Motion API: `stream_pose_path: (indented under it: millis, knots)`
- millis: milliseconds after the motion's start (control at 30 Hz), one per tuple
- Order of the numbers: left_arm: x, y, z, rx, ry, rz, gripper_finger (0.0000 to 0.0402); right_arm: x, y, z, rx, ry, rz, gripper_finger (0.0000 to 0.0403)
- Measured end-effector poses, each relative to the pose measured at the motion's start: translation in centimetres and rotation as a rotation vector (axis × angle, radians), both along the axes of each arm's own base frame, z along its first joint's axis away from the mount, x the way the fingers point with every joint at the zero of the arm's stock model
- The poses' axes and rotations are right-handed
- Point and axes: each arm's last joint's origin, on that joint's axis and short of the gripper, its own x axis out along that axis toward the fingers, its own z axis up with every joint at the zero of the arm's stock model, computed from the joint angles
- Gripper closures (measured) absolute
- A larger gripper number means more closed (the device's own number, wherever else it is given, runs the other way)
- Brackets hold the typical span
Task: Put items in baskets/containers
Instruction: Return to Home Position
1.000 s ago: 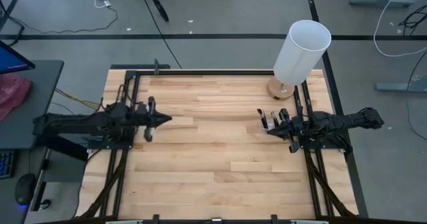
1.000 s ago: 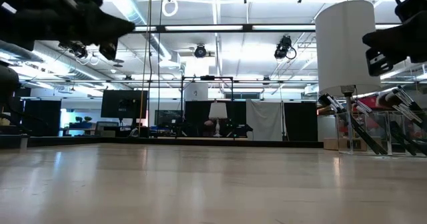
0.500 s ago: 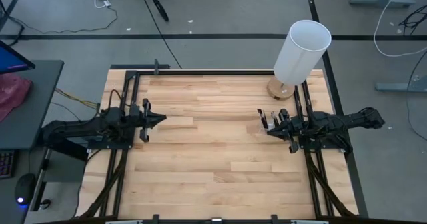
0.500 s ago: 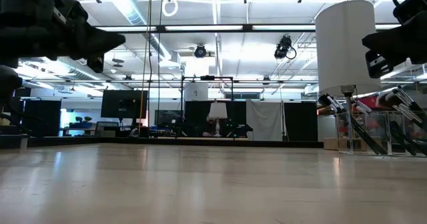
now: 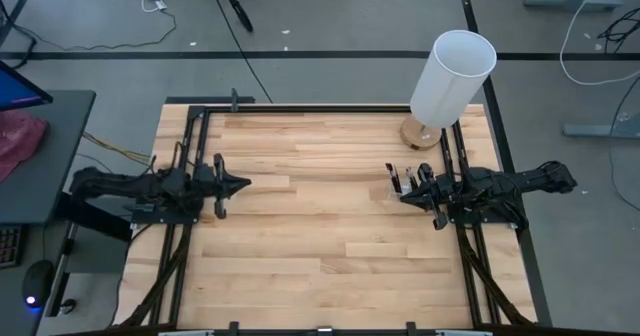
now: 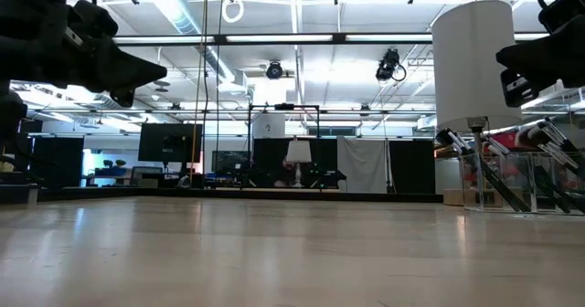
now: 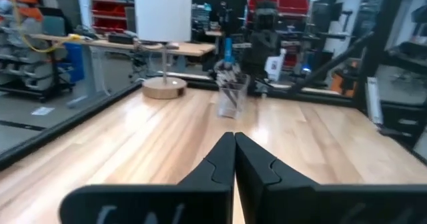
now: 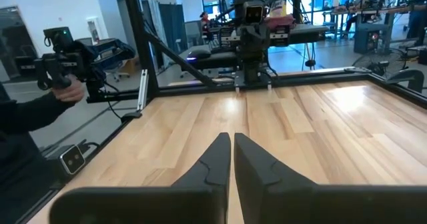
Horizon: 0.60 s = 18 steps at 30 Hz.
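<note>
- High view: the left hand (image 5: 243,184) hangs over the left side of the desk (image 5: 320,256), pointing inward. The right hand (image 5: 404,197) sits at the right side, pointing back at it. The clear holder (image 5: 399,183) stands just beside the right hand's tip, with dark brushes (image 5: 393,174) in it. A white cylinder (image 5: 452,76) on a wooden base (image 5: 418,134) stands near the desk's corner at the upper right of the picture.
- Low view: the holder (image 6: 512,184) stands on the desk at the picture's right, under the white cylinder, and the brushes lean slanted inside it. Both hands are raised clear of the desk.
- Left wrist view: the left hand's fingers (image 7: 220,164) are pressed together with nothing between them. The holder is ahead across the desk, and the right arm (image 7: 263,41) is behind it.
- Right wrist view: the right hand's fingers (image 8: 248,164) meet, empty. The left arm (image 8: 252,21) faces it from across the desk. A person (image 8: 27,114) beside the desk holds a dark device (image 8: 73,54).
</note>
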Motion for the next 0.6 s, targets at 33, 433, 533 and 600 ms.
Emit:
stream_pose_path:
  millis: [33, 433, 533, 600]
  knots:
    - [0.01, -0.06, -0.01, -0.008, 0.000, -0.009, 0.0391, 0.00, 0.00, 0.00, 0.000, 0.000, 0.000, 0.0378]
    - [0.05, -0.11, -0.10, -0.013, 0.010, -0.015, 0.0386, 0.00, 0.00, 0.00, 0.000, 0.000, 0.000, 0.0378]
    - [0.05, -0.11, -0.11, -0.013, 0.010, -0.016, 0.0386, 0.00, 0.00, 0.00, 0.000, 0.000, 0.000, 0.0378]
    - [0.05, -0.10, -0.12, -0.013, 0.011, -0.015, 0.0385, -0.08, 0.08, 0.06, 0.001, -0.008, 0.008, 0.0378]
